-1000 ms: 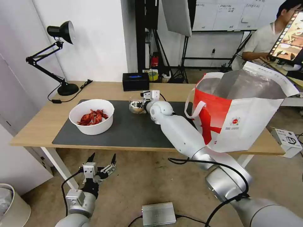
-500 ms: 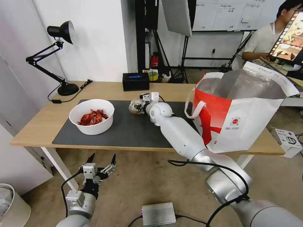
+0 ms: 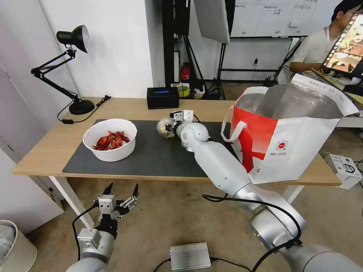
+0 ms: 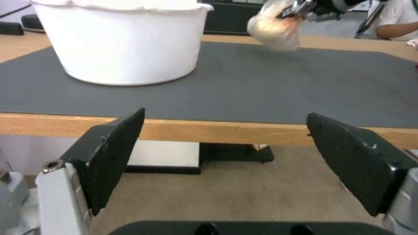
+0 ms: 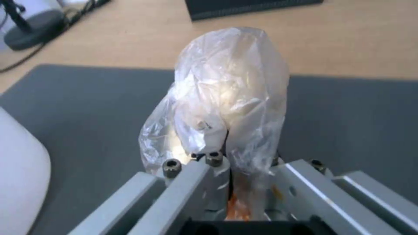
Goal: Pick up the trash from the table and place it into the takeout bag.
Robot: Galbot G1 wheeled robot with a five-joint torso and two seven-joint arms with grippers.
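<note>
The inside of the clear crinkly plastic bag with a pale bun (image 5: 231,98) is hard to make out, because the wrap is shiny and wrinkled. Some orange bits show low down by the metal fingers (image 5: 204,176). The tips of those fingers are hidden under the plastic.

The right gripper (image 3: 171,125) is pressed together on the bagged bun and pinches it. In the left wrist view the bun (image 4: 275,27) hangs in the air above the big dark grey mat (image 4: 261,88), not touching it. It is over the far middle part of the mat, right of the white round bowl (image 3: 110,139) with red crayfish shells (image 3: 111,140) inside.

The bowl sits on the left part of the mat on the long light-wood table (image 3: 41,147). The big white-and-red takeout bag (image 3: 291,132) with silver lining stands open on the right end of the table, well apart from the bun. A black box (image 3: 162,97) sits at the far edge of the table.

The left gripper (image 3: 121,192) hangs low, in front of the near table edge. Its black pads (image 4: 115,153) are spread wide and hold nothing.
</note>
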